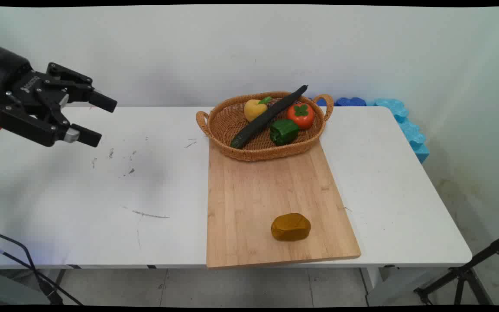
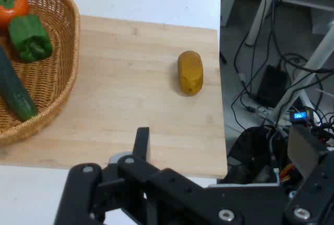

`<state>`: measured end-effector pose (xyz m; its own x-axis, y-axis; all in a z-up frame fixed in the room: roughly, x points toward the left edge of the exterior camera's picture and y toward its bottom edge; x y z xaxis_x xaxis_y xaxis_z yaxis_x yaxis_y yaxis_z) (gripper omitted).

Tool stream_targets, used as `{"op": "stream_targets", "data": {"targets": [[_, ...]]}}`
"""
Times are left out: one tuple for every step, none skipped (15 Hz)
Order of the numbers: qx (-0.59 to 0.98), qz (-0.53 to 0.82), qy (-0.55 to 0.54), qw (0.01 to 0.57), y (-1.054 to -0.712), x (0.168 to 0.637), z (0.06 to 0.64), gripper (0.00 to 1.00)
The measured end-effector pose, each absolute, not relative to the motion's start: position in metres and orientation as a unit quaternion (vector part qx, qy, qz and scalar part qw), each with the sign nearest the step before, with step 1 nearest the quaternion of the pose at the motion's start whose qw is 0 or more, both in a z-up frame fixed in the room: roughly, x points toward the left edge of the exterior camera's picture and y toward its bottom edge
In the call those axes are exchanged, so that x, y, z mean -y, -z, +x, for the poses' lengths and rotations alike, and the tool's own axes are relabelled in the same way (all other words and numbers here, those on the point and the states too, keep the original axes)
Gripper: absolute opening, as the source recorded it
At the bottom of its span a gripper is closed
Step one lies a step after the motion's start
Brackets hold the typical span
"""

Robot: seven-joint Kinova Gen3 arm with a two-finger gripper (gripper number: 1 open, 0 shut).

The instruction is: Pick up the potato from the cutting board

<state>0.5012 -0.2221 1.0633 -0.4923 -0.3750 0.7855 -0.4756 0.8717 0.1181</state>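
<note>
Your hand (image 1: 98, 120) sits at the upper left of the frame, raised above the table (image 1: 102, 195) and aimed toward the right. Its two fingers stand apart with nothing between them; it holds nothing and touches nothing.

Nearest to the hand is bare table surface carrying a few dark scuff marks (image 1: 115, 160). Everything else is well apart from it.

At the centre of the frame lies a wooden cutting board (image 1: 267, 195), its near edge reaching the table's front edge. On the board's lower right portion rests a brownish-yellow potato-like lump (image 1: 290, 226), alone and clear of everything else; the hand view shows it close to the board's edge (image 2: 190, 72).

At the board's upper end sits a wicker basket (image 1: 228, 123) with two handles, overlapping the board's far edge. Inside it: a long dark cucumber (image 1: 267, 117) lying diagonally with its tip past the rim, a yellow pear-like fruit (image 1: 254, 109) to its left, a green pepper (image 1: 283, 131) and an orange-red persimmon (image 1: 301, 115) to its right.

Blue foam pieces (image 1: 401, 119) lie behind the table's upper right corner.

No handling is under way here: nothing is gripped and nothing is being carried.
</note>
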Motion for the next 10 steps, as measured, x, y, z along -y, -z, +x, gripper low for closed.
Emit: {"op": "stream_targets", "data": {"targets": [[0.861,0.248,-0.059,0.440,-1.063,0.222,0.500,1.00],[0.861,0.249,-0.061,0.440,-1.064,0.223,0.498,1.00],[0.860,0.252,-0.064,0.440,-1.065,0.224,0.494,1.00],[0.859,0.254,-0.066,0.440,-1.067,0.226,0.490,1.00],[0.858,0.258,-0.069,0.439,-1.068,0.228,0.485,1.00],[0.857,0.263,-0.071,0.437,-1.070,0.230,0.477,1.00],[0.856,0.269,-0.075,0.435,-1.073,0.234,0.469,1.00],[0.855,0.275,-0.079,0.432,-1.074,0.238,0.459,1.00],[0.855,0.281,-0.082,0.428,-1.076,0.243,0.448,1.00],[0.855,0.287,-0.085,0.424,-1.077,0.247,0.438,1.00]]}}
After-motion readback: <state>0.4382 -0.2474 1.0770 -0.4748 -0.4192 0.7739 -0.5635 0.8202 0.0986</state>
